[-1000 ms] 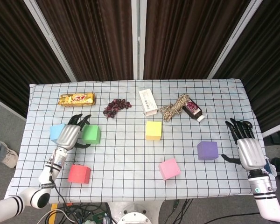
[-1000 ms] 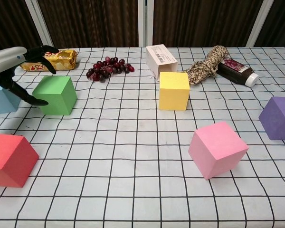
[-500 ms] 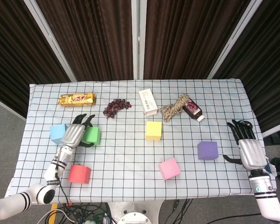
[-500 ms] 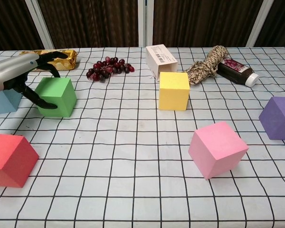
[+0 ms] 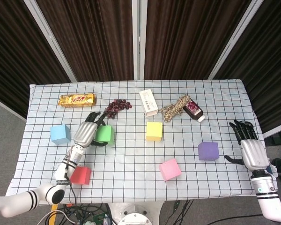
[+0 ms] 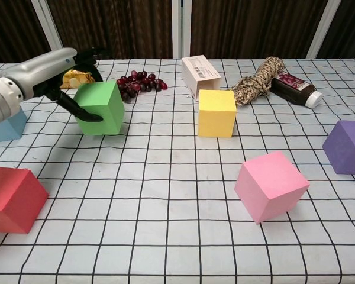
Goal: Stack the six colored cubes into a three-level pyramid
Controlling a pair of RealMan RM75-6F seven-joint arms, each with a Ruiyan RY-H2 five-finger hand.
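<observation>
Tablecloth (image 5: 131, 159), white w/ black grid, covers the table; dark curtains (image 5: 103, 37) hang behind, grey floor at the sides. Left hand (image 5: 86, 133) grips the green cube (image 5: 105, 135), fingers behind it and thumb on its front side, grapes (image 5: 116, 107) just beyond the fingertips. Right hand (image 5: 250, 150) rests w/ fingers spread, holding nothing, purple cube (image 5: 208, 151) near its thumb side.

Six cubes spread out over the checked cloth, none stacked. Green cube (image 5: 105, 135) tilted, gripped at its left side by the left hand (image 5: 85, 133), just below the grapes. Blue cube (image 5: 60, 134) flat at far left. Red cube (image 5: 80, 175) near the front left edge. Yellow cube (image 5: 154, 131) upright at centre. Pink cube (image 5: 170, 169) turned at an angle, front of centre. Purple cube (image 5: 208, 150) off to the right.
</observation>
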